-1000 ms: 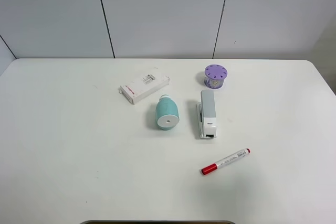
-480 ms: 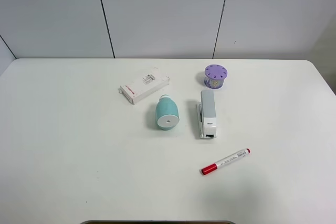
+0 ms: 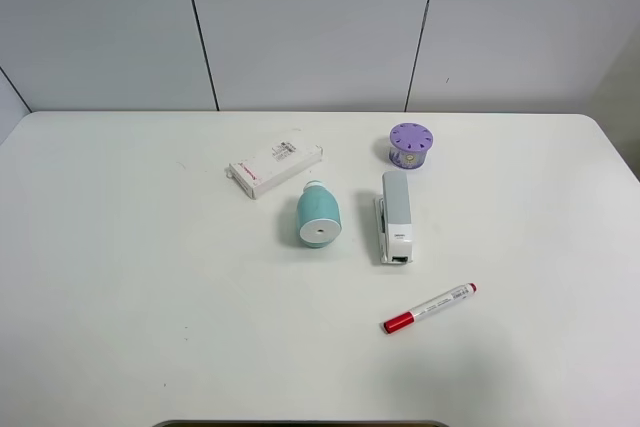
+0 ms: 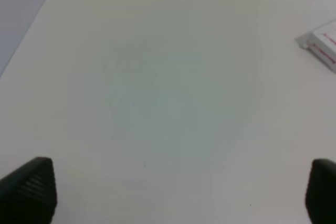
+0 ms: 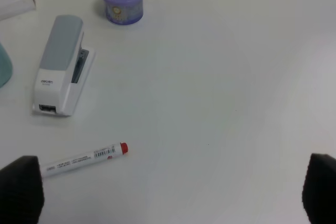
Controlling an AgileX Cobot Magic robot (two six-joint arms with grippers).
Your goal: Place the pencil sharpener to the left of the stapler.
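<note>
Nearest the robot, the left gripper (image 4: 173,192) and the right gripper (image 5: 168,192) both have their fingers spread wide and hold nothing, over bare table (image 3: 150,297). Farther out lies a red-capped marker (image 3: 429,308). Beyond it, the pencil sharpener (image 3: 319,215) lies on its side just left of the stapler (image 3: 395,216), apart from it. I judge the placing looks done; the next move is only to confirm, with the 2 arms kept away.
</note>
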